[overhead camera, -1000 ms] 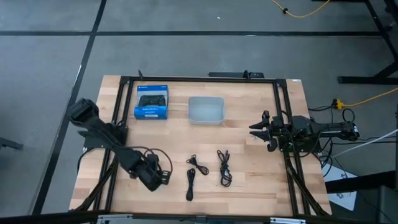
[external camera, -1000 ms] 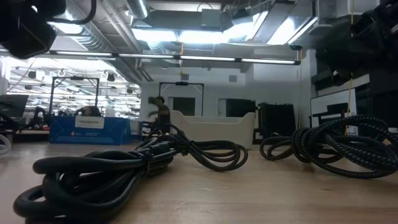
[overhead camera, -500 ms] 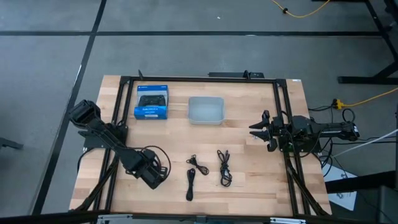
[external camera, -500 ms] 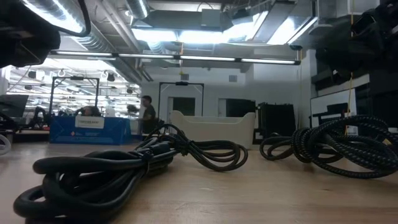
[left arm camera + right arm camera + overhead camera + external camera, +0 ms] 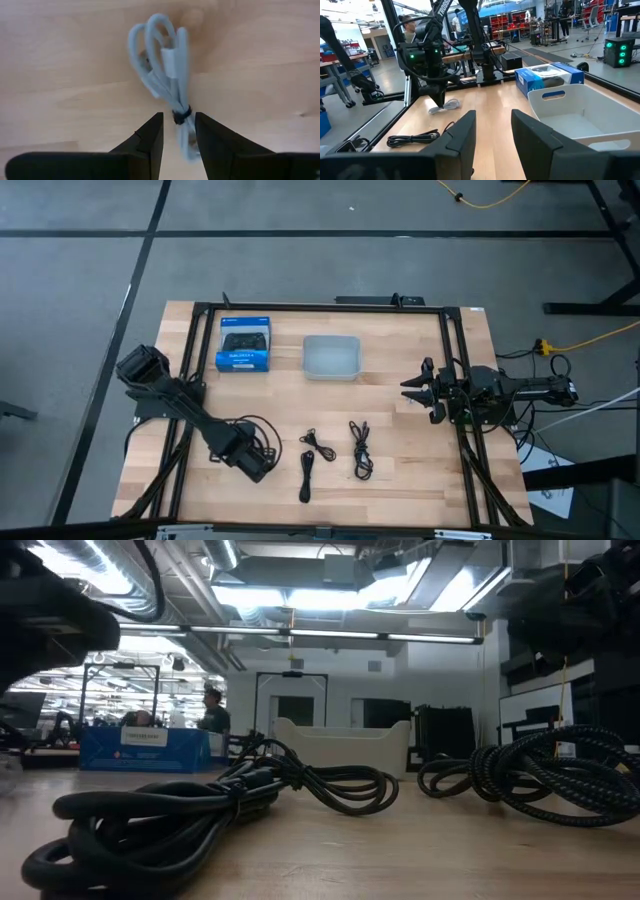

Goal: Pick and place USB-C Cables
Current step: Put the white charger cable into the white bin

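Hovering low over the near-left part of the tabletop point(image 5: 400, 470), the left pincer point(image 5: 178, 131) points down at the white cable point(image 5: 165, 70), a light grey coil bound by a small dark tie. Its two dark fingers point(image 5: 150, 142) stand a narrow gap apart, one on each side of the coil's tied tail, with the looped end reaching out ahead of the tips. Whether the pads touch the cable cannot be told. In the right wrist view the same coil point(image 5: 445, 106) lies on the wood right under the left pincer's tips.

To that pincer's right, three black cables lie in a loose group: a straight bundle point(image 5: 306, 477) nearest, a small one point(image 5: 318, 444) just beyond it, and a longer one point(image 5: 360, 450) farther right. In the low view two of them fill the foreground, a smooth one point(image 5: 180, 815) and a braided one point(image 5: 540, 780).

Farther back from the left pincer sit the blue box point(image 5: 244, 344) and, beside it, the pale bin point(image 5: 331, 357); both are well apart from the cables.

The right pincer point(image 5: 412, 389) waits at the right edge of the tabletop, aimed toward the middle, its fingers point(image 5: 457, 137) parted with a clear gap and nothing between them. A person point(image 5: 211, 710) stands in the room behind the tabletop.
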